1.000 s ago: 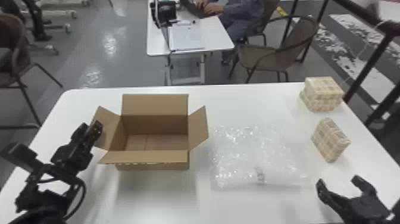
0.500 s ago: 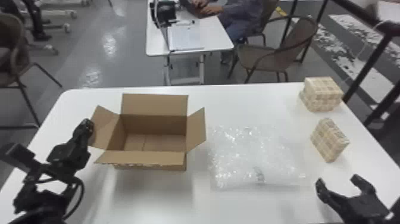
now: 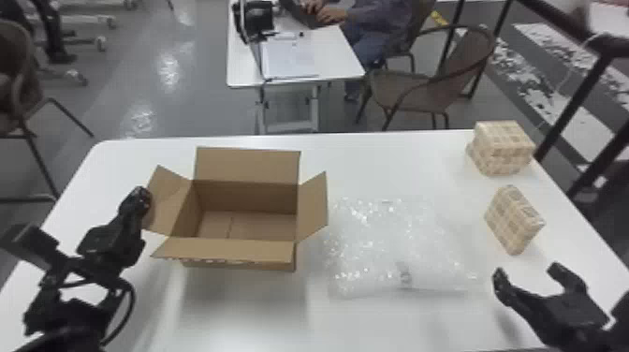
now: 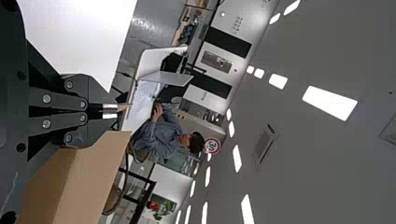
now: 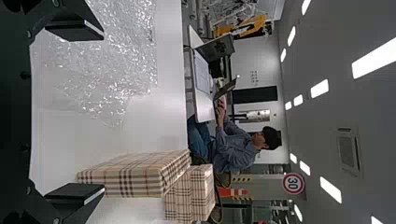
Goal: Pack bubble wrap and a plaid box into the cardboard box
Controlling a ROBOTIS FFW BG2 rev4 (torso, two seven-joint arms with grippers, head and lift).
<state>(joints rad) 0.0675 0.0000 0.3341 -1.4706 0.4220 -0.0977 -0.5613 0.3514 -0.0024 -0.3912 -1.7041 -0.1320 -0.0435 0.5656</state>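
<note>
Over on the left of the white surface (image 3: 374, 323), the black left pincer (image 3: 142, 199) is pressed together on a cardboard flap (image 3: 168, 203), pinching its edge; that's the left flap of the open brown cardboard box (image 3: 245, 197). The box sits upright on the surface, all four flaps folded outward and its bottom in plain sight. Just right of it there's a clear, shiny sheet of bubble wrap (image 3: 388, 243), lying flat and a bit crinkled, outside the box. Farther right, at the far corner, I can see what looks like a stack of beige plaid boxes (image 3: 503, 147). Nearer than those, and apart from them, a single beige plaid box (image 3: 512, 222) rests on the surface, right of the wrap. The black right pincer (image 3: 529, 270) hangs at the near right, its two fingers spread wide with nothing between them.
</note>
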